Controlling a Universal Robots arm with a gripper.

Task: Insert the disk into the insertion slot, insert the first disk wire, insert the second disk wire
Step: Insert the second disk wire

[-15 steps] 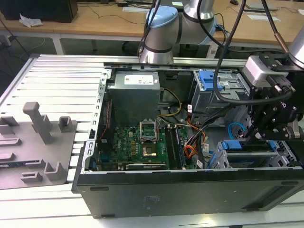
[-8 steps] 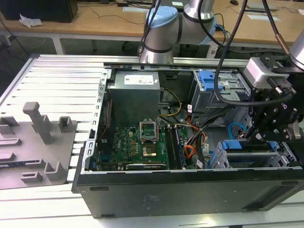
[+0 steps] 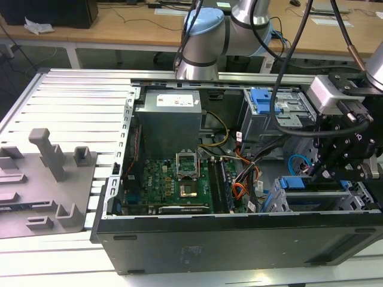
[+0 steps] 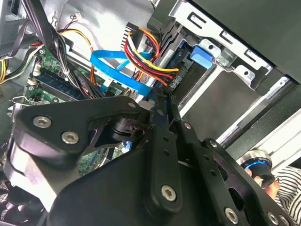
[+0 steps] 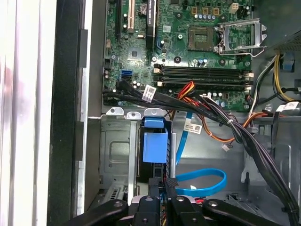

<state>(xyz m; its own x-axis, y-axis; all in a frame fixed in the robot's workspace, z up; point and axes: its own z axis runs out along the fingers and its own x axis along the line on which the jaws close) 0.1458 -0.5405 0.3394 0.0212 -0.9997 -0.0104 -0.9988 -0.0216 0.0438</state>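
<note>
The disk [image 5: 154,147] sits seated in the insertion slot [image 5: 117,155] of the drive cage, the gripper [image 5: 164,186] pinched shut on a connector just behind it beside the second disk wire [image 5: 202,181]; judgement: keep the plug square to the port.

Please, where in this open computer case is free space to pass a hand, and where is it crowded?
Free: the bare metal floor between the drive cage and the black cable bundle, crossed by the blue cable. Also the slatted table beside the case. Crowded: around the robot's hand at the blue carrier, among cables.
</note>
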